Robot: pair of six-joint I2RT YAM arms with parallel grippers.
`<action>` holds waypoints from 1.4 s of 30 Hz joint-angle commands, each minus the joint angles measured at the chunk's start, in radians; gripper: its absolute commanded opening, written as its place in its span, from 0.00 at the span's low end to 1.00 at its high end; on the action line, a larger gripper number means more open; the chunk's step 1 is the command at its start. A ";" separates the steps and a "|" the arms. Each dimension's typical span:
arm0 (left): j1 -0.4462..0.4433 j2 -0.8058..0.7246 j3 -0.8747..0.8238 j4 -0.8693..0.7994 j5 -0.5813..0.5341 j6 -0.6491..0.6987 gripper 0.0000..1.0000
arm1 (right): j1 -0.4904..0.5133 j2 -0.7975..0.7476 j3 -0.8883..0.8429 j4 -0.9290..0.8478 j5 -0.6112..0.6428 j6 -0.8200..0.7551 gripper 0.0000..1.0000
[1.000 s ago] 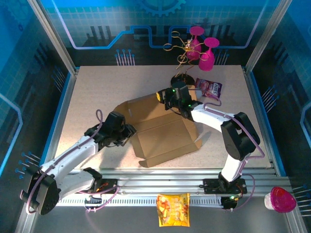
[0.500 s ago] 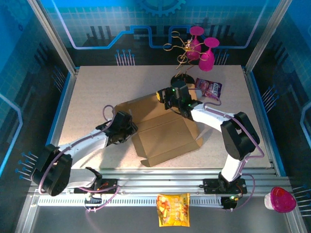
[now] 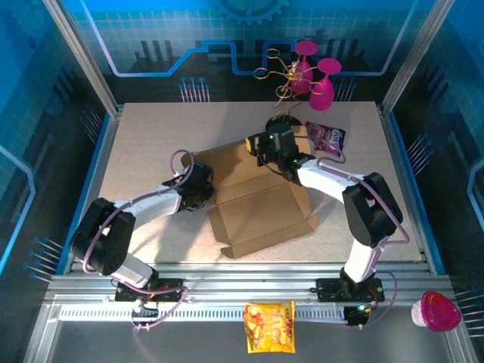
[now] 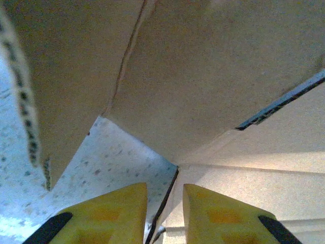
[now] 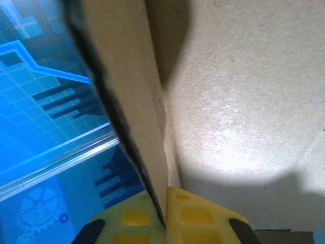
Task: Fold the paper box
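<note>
The paper box (image 3: 257,208) is a brown cardboard sheet, partly folded, in the middle of the table. My right gripper (image 3: 259,151) is at its far edge, shut on a raised flap. In the right wrist view that flap (image 5: 137,101) runs edge-on between the yellow fingers of the right gripper (image 5: 165,195). My left gripper (image 3: 206,195) is at the box's left side. In the left wrist view its jaws (image 4: 165,190) stand narrowly open astride a flap edge, with cardboard (image 4: 203,76) rising above them.
Pink glasses on a gold rack (image 3: 302,72) stand at the back. A purple packet (image 3: 327,136) lies right of the right gripper. A yellow snack bag (image 3: 270,327) and a pink-lidded cup (image 3: 437,310) sit by the front rail.
My left gripper has travelled down and toward the back to the box's left edge, and its jaws have narrowed. The right gripper keeps its hold on the far flap.
</note>
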 commanded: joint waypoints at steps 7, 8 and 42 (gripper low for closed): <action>-0.006 0.001 0.056 0.018 0.057 0.017 0.43 | -0.006 0.023 0.024 0.120 0.047 0.057 0.00; -0.009 0.001 0.061 0.022 0.063 0.016 0.44 | -0.006 0.022 0.020 0.129 0.052 0.064 0.00; 0.540 -0.439 0.071 -0.207 0.429 0.174 0.60 | 0.012 -0.034 -0.153 0.331 0.005 -0.073 0.00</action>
